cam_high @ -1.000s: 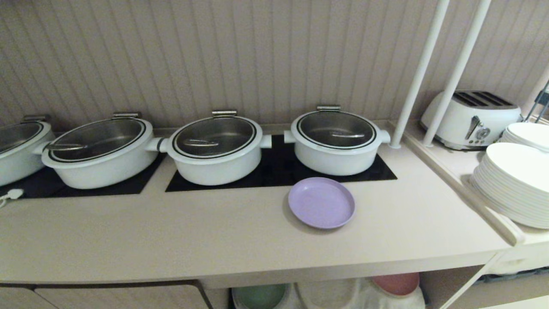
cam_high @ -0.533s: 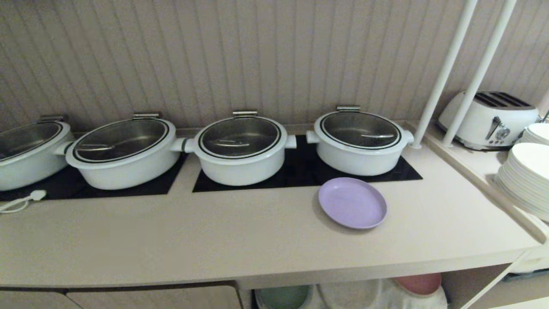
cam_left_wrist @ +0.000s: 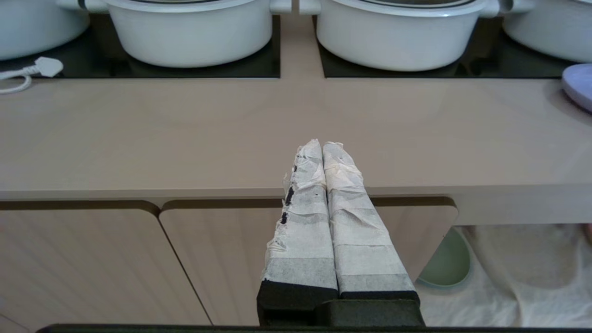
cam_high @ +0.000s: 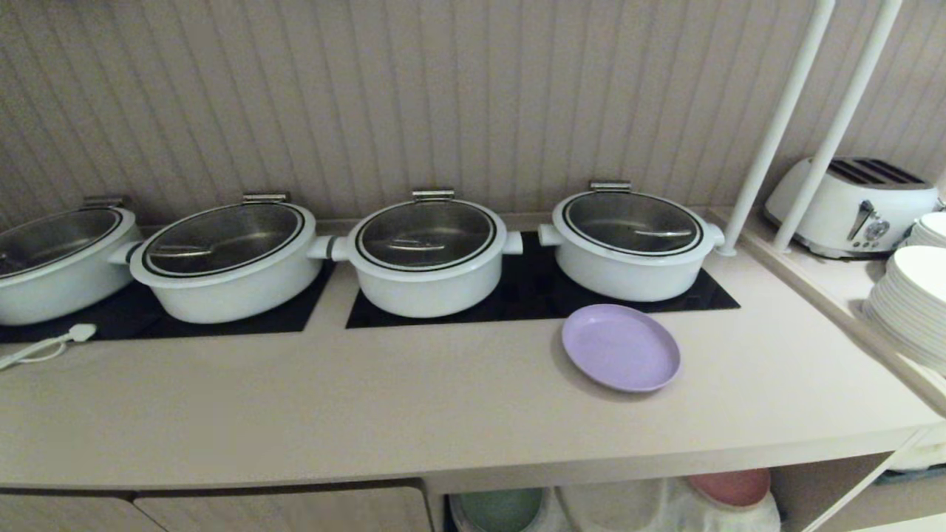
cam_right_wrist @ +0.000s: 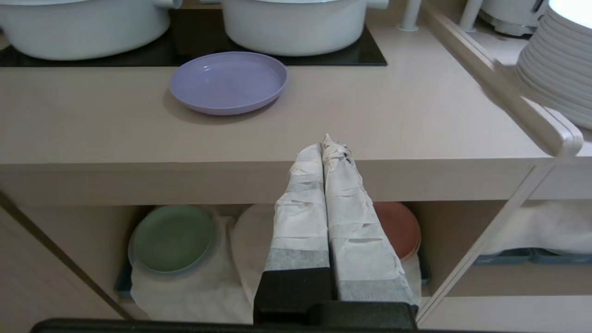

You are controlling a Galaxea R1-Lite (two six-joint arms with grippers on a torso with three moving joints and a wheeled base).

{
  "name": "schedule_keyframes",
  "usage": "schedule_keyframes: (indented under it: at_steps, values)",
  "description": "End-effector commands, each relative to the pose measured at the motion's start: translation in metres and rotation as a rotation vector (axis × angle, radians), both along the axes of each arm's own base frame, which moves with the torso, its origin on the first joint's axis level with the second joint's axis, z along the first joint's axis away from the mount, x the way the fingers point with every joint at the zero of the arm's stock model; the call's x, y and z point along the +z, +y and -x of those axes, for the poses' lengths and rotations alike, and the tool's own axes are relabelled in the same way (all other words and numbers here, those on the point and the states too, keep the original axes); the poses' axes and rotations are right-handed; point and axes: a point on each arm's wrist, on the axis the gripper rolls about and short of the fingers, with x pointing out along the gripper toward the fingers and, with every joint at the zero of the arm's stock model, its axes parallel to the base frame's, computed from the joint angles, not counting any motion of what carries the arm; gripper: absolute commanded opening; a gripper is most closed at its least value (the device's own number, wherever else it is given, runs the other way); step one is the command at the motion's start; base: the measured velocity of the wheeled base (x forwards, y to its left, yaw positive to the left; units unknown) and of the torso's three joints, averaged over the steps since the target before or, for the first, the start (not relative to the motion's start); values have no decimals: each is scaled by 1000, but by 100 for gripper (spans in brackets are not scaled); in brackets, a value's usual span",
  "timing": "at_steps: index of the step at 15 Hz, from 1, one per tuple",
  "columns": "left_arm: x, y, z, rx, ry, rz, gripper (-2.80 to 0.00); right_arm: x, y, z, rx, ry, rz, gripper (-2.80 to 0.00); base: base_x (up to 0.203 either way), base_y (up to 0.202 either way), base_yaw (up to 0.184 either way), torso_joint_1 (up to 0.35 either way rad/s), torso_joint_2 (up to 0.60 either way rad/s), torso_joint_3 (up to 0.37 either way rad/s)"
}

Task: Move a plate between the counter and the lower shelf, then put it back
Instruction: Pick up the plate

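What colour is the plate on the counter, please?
The plate is pale lilac, plain and unpatterned; the right wrist view shows it best.

Left gripper (cam_left_wrist: 323, 147) and right gripper (cam_right_wrist: 327, 144) point forward, taped fingers pressed together, empty.

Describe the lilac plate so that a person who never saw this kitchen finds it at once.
Find the counter with four white pots on black hobs. The plate lies flat in front of the rightmost pot. It is the only coloured plate on top; the green plate and pink plate sit on the shelf below.
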Motion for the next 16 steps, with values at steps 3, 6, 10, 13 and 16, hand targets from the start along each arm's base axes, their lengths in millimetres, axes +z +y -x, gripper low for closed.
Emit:
schedule_keyframes:
  at_steps: [3, 6, 10, 13, 16]
  values:
    - [0, 0, 0, 1, 0, 2, -280, 0, 0, 0, 1, 1, 0, -280, 0, 0, 0, 0, 0, 0]
    - [0, 0, 0, 1, 0, 2, -280, 0, 0, 0, 1, 1, 0, -280, 0, 0, 0, 0, 0, 0]
    - [0, 0, 0, 2, 0, 1, -280, 0, 0, 0, 1, 1, 2, -280, 0, 0, 0, 0, 0, 0]
    - [0, 0, 0, 2, 0, 2, -280, 1, 0, 0, 1, -1, -3, -280, 0, 0, 0, 0, 0, 0]
    - [0, 0, 0, 2, 0, 2, -280, 3, 0, 1, -2, -14, 16, -280, 0, 0, 0, 0, 0, 0]
